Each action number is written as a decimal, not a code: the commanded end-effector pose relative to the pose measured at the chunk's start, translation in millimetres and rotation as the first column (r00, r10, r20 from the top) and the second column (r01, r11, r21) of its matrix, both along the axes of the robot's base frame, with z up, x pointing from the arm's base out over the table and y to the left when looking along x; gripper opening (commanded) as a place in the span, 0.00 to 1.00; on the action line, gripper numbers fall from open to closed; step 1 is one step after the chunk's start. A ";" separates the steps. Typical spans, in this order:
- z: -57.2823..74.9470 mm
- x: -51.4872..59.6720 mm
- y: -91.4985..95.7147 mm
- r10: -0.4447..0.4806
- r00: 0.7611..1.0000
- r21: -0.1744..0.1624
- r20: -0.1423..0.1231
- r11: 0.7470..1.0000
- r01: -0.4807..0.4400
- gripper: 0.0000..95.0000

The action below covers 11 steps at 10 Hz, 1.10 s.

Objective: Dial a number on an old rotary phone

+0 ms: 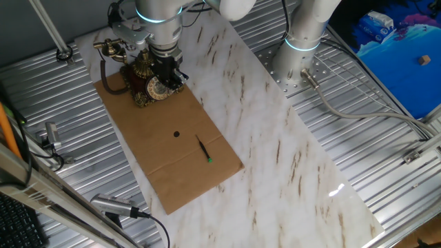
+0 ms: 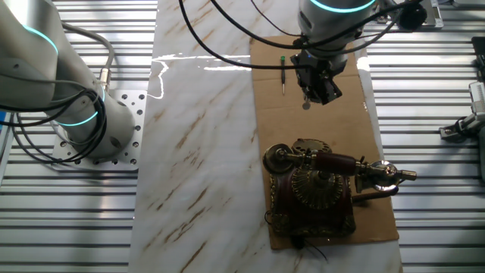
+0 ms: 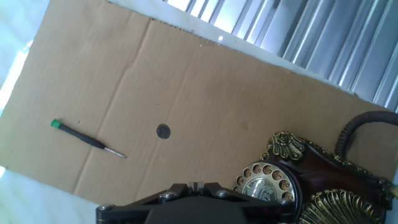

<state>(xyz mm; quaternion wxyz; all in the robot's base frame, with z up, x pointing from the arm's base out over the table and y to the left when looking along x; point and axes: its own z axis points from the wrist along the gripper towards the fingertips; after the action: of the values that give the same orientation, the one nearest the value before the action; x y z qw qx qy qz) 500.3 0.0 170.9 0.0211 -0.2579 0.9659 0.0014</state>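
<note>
The old rotary phone (image 1: 143,83) stands on the far end of a sheet of cardboard (image 1: 172,165). Its body is dark red-brown with gold trim, and the brass-ended handset (image 2: 333,161) rests across the cradle. The round dial (image 3: 267,181) shows at the bottom right of the hand view. My gripper (image 1: 172,76) hangs in the air over the bare cardboard in front of the phone. In the hand view the gripper (image 3: 194,186) sits just left of the dial, its fingers pressed together with nothing between them. In the other fixed view the gripper (image 2: 307,101) is raised above the cardboard.
A thin black stick with a green tip (image 1: 204,150) lies on the cardboard, and a small black dot (image 1: 176,134) marks it between stick and phone. The cardboard rests on a marble-patterned board (image 1: 275,158) over ribbed metal. A second arm's base (image 1: 300,48) stands at the back.
</note>
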 end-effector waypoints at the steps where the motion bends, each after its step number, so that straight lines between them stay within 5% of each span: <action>1: 1.1 -0.8 -0.6 0.021 1.000 0.001 -0.015 1.000 -0.021 0.00; 6: 1.5 -0.9 -0.9 0.198 0.977 0.021 -0.082 0.980 -0.197 0.00; 11: 1.5 -0.9 -0.9 0.237 0.962 0.035 -0.134 0.971 -0.235 0.00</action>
<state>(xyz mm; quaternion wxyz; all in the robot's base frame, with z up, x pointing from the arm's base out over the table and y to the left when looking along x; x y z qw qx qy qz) 500.4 -0.7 172.4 -0.0438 -0.3705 0.9273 0.0312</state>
